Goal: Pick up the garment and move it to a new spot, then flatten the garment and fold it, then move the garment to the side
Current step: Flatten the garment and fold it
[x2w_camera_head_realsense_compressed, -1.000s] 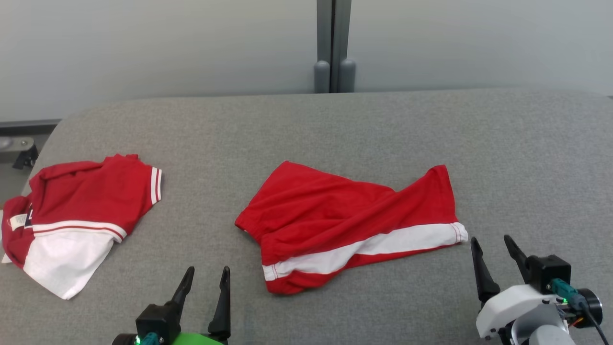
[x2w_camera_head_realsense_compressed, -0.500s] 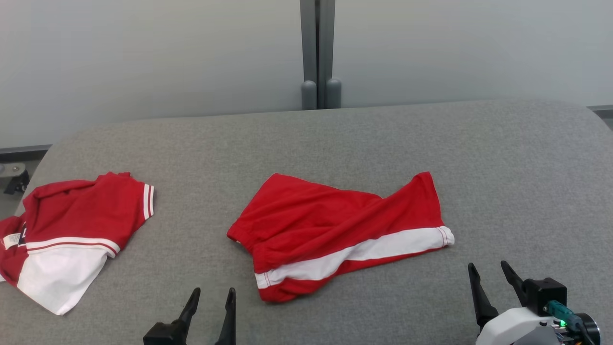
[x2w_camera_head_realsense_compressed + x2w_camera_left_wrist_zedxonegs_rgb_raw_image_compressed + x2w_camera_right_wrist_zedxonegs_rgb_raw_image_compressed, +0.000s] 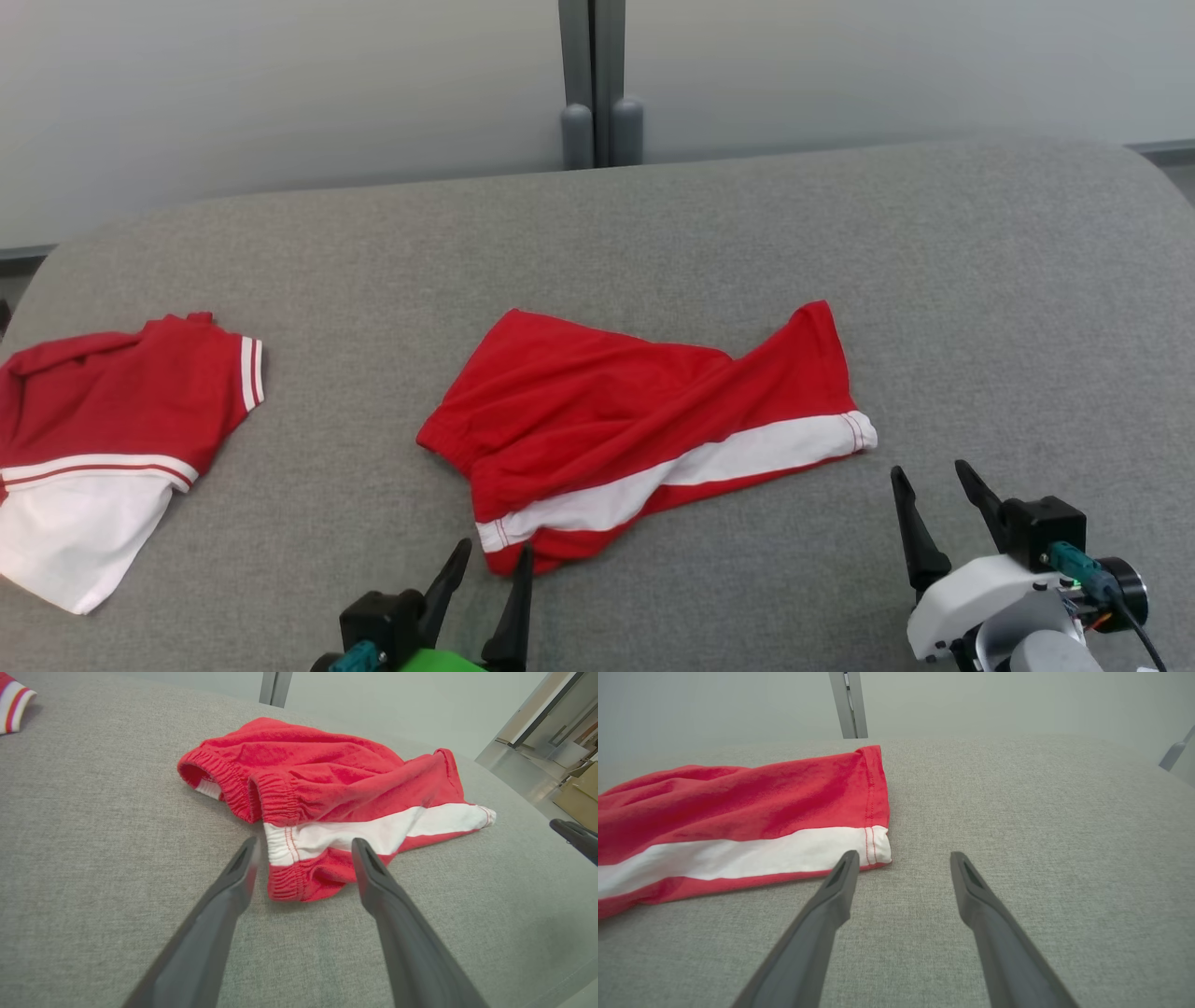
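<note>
While both claws are standing wide apart w/ nothing between the fingers, the shorts (image 3: 644, 429) are lying crumpled at centre frame on the grey pad (image 3: 747, 233). The waistband is facing lower left & the white-striped leg hem is facing right.

L gripper (image 3: 495, 549) is sitting at bottom centre of the head view. Its fingers are pointing up-frame & leaning slightly right, w/ the tips just beside the shorts' near waistband corner. Can't tell if they're touching cloth. In the L wrist view, L gripper (image 3: 304, 842) is angling down at that corner, and the white band & gathered red elastic are showing between the two tips.

R gripper (image 3: 929, 469) is sitting at lower right of the head view, fingers pointing up-frame & tilting left. Its tips are hanging just below the hem's white corner, apart from it. In the R wrist view, R gripper (image 3: 904, 855) is pointing along the pad. One tip is overlapping the hem corner in the picture & the other is hanging over bare pad.

At the left edge, a red & white shirt (image 3: 112, 420) is lying well apart from the shorts. A grey post (image 3: 597, 84) is rising behind the pad at top centre.
</note>
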Motion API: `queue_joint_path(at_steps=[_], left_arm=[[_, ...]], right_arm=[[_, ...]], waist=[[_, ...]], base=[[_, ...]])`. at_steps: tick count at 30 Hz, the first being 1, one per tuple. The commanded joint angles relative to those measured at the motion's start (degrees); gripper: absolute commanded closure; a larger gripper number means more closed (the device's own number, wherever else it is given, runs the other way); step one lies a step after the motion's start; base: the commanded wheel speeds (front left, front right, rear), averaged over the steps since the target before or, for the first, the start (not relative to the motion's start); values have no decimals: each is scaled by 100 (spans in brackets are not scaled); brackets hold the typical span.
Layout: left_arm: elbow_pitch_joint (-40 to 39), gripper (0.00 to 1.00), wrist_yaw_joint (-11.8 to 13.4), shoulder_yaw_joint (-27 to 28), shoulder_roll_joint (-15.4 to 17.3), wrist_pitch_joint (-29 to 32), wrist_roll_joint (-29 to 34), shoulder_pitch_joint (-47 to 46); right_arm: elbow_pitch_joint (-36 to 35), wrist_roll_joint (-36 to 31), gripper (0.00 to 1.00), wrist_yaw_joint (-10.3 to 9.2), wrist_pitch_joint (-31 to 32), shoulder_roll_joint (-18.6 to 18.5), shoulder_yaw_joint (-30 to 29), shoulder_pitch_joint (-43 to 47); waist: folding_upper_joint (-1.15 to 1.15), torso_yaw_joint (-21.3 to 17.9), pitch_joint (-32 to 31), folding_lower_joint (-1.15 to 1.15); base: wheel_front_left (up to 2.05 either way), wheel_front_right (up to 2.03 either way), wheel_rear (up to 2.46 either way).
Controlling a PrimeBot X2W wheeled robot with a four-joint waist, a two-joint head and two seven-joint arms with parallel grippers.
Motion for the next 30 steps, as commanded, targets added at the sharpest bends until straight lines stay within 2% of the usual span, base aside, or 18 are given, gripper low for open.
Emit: queue_joint_path(at_steps=[1, 16, 17, 18, 25, 30], left_arm=[[28, 0, -15, -16, 29, 1, -114, -138], [173, 0, -17, -109, 101, 2, -560, -505], [163, 53, -17, -118, 117, 1, -527, -509], [160, 100, -17, -125, 113, 2, -513, -511], [180, 100, -17, -129, 132, 2, -472, -571], [144, 100, -18, -161, 188, 2, -443, -626]], right_arm=[[-16, -27, 0, -6, -27, -17, 18, -91], [-46, 9, 0, -6, -27, -17, 94, -326], [-45, 5, 0, -6, -27, -17, 93, -325], [-37, -6, 0, -6, -27, -17, 84, -341], [30, -25, 0, -6, -27, -17, 22, -472], [349, 134, 0, -6, -27, -18, 21, -783]], waist=[[0, -70, 178, 0], [0, -63, 484, 0], [0, -59, 490, 0], [0, -54, 496, 0], [0, -10, 570, 0], [0, 70, 733, 0]], base=[[0, 0, 0], [0, 0, 0], [0, 0, 0], [0, 0, 0], [0, 0, 0], [0, 0, 0]])
